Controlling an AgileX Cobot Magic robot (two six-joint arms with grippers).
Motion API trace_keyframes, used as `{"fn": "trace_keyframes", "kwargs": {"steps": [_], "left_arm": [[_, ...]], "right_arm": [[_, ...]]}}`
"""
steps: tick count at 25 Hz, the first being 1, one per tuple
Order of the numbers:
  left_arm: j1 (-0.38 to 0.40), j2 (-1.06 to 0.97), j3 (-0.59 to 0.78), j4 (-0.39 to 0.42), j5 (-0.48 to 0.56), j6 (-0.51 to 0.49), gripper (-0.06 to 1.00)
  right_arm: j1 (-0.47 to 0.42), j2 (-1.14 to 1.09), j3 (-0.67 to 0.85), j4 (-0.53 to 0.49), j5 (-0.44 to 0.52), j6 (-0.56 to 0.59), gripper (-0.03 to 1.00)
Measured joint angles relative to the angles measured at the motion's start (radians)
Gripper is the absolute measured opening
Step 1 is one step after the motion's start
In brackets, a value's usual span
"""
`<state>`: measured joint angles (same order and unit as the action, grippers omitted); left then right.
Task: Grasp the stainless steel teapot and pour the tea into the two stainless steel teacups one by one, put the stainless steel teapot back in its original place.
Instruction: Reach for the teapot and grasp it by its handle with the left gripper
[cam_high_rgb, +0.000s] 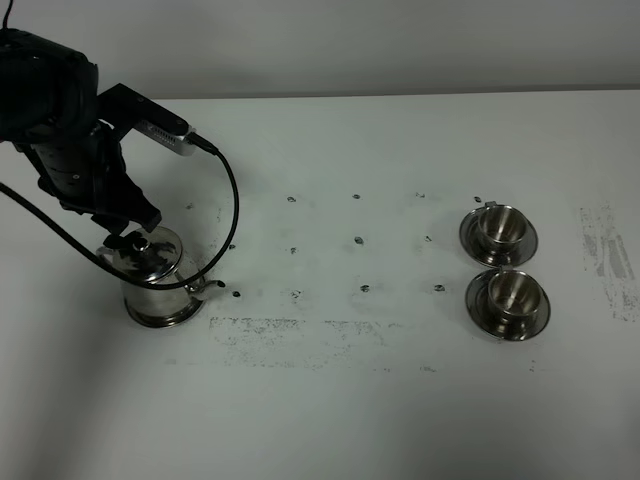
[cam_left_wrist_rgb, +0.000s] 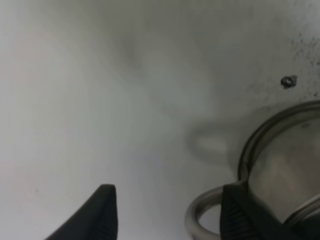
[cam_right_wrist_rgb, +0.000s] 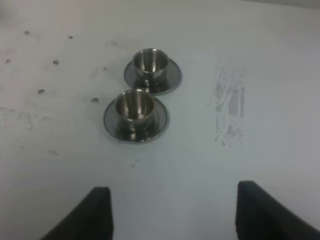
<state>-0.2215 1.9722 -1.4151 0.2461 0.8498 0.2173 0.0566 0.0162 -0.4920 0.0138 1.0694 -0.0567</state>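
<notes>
Exterior high: white table (cam_high_rgb: 330, 400) with scuff marks and small dark dots. The stainless steel teapot (cam_high_rgb: 150, 285) stands upright at the left, lid knob (cam_high_rgb: 140, 243) on top and spout (cam_high_rgb: 205, 288) pointing right toward the middle. The left arm (cam_high_rgb: 60, 130) hangs right over the pot's back side, and its fingers are hard to make out from here. A black cable (cam_high_rgb: 235, 200) loops down beside the pot. Well apart at the right, the far teacup (cam_high_rgb: 500, 228) and near teacup (cam_high_rgb: 510, 292) stand upright, each on its own saucer, with the saucers just beside each other. The right arm is out of this view. Left wrist: left gripper (cam_left_wrist_rgb: 169, 190) low over the table with its fingers apart. The pot's loop handle (cam_left_wrist_rgb: 191, 216) lies between them. One finger (cam_left_wrist_rgb: 240, 215) is against the handle at the pot body, and the other finger (cam_left_wrist_rgb: 102, 210) stands clear of the loop, so it is not clamped. Right wrist: right gripper (cam_right_wrist_rgb: 175, 192) has its fingers wide apart with only bare table between them. Both cups on saucers are ahead, well away from the fingertips.
</notes>
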Motion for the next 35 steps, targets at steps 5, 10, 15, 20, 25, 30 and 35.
{"fn": "trace_keyframes", "kwargs": {"steps": [5, 10, 15, 20, 25, 30, 35], "left_arm": [[0.014, -0.06, 0.049, -0.004, -0.066, -0.025, 0.45], [0.018, -0.067, 0.057, -0.004, -0.067, -0.039, 0.45], [0.026, -0.067, 0.057, -0.023, -0.165, -0.058, 0.45], [0.033, -0.067, 0.058, -0.066, -0.169, -0.057, 0.45], [0.035, -0.067, 0.076, -0.08, -0.112, -0.056, 0.45], [0.035, -0.067, 0.107, -0.081, -0.116, -0.055, 0.45], [0.035, -0.067, 0.129, -0.083, -0.123, -0.054, 0.45]], "right_arm": [[0.0, 0.0, 0.0, 0.0, 0.0, 0.0, 0.51], [0.0, 0.0, 0.0, 0.0, 0.0, 0.0, 0.51], [0.0, 0.0, 0.0, 0.0, 0.0, 0.0, 0.51], [0.0, 0.0, 0.0, 0.0, 0.0, 0.0, 0.51], [0.0, 0.0, 0.0, 0.0, 0.0, 0.0, 0.51], [0.0, 0.0, 0.0, 0.0, 0.0, 0.0, 0.51], [0.0, 0.0, 0.001, 0.0, 0.0, 0.0, 0.51]]}}
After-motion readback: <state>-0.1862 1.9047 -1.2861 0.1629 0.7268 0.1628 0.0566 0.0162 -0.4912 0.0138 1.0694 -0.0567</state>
